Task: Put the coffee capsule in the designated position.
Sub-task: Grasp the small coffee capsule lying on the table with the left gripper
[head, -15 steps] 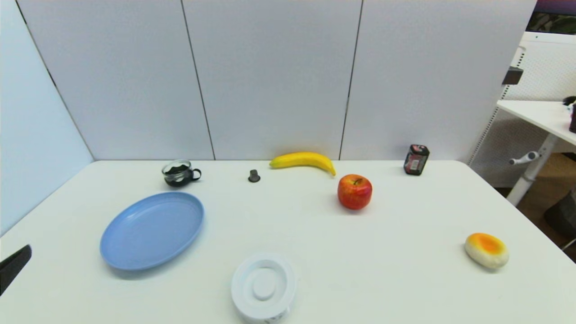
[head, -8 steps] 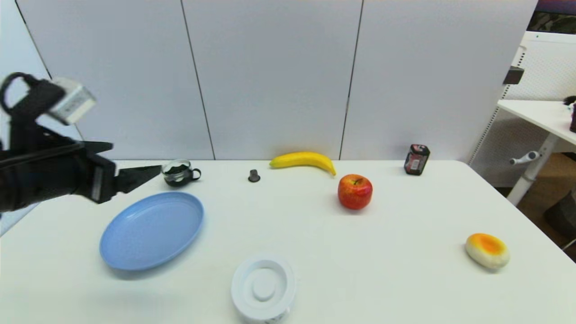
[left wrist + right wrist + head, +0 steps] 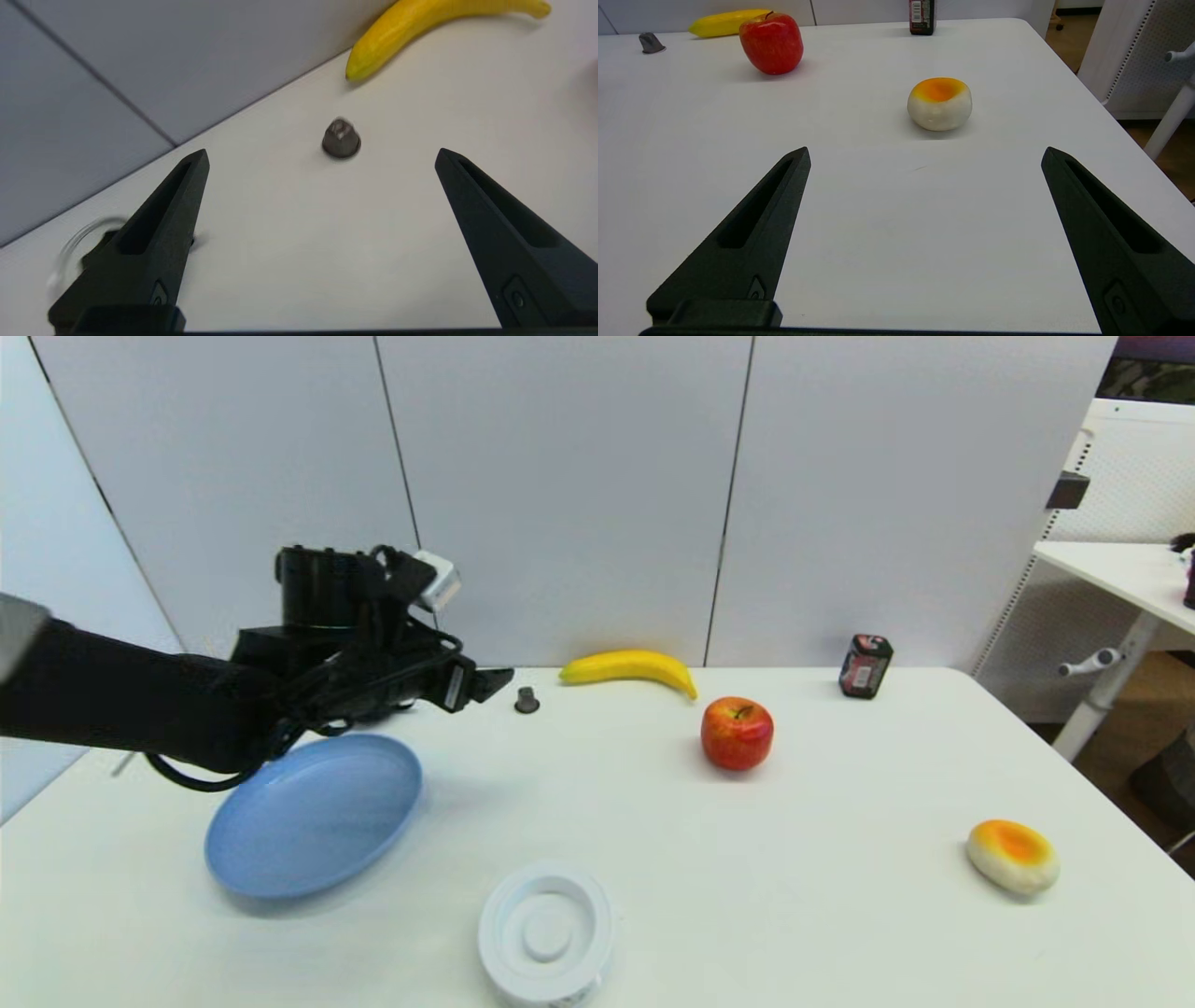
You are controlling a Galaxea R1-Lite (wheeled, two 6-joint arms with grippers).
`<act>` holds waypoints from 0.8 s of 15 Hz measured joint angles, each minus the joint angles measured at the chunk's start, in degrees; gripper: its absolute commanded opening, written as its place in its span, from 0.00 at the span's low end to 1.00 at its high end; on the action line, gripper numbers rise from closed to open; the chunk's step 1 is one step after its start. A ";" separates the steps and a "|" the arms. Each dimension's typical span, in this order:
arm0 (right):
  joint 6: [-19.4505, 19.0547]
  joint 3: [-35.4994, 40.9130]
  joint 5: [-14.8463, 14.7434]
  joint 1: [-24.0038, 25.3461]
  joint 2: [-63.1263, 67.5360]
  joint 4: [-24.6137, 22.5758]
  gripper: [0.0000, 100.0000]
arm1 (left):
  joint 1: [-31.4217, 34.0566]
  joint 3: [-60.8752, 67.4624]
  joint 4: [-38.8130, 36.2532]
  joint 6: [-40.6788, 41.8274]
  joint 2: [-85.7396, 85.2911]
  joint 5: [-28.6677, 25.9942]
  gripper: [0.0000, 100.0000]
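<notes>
Glass cup (image 3: 77, 247) – dark contents, seemingly – beside open left end effector (image 3: 322, 158)

Layout relative to the left gripper, far-left table zone

The left gripper (image 3: 485, 683) hovers over the table (image 3: 653, 859) with fingers spread apart; the coffee capsule (image 3: 527, 701) stands just ahead of its tips, not touching. The banana (image 3: 629, 668) lies beyond the capsule, against the back wall. The plate (image 3: 314, 813) lies beneath and behind the gripper's arm. The apple (image 3: 737, 734) sits well to the gripper's right, the jar (image 3: 864, 666) farther right.
</notes>
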 measured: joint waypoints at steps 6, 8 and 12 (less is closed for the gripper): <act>0.01 0.00 0.02 -0.02 0.00 -0.05 1.00 | -2.43 -1.79 -14.54 -8.31 12.07 0.50 1.00; 0.01 0.00 0.00 0.00 0.00 -0.02 1.00 | -3.56 -1.99 -16.90 -11.74 14.36 1.56 1.00; 0.01 0.00 0.00 -0.02 0.00 -0.05 1.00 | -5.85 -3.94 -18.52 -15.34 18.12 9.72 1.00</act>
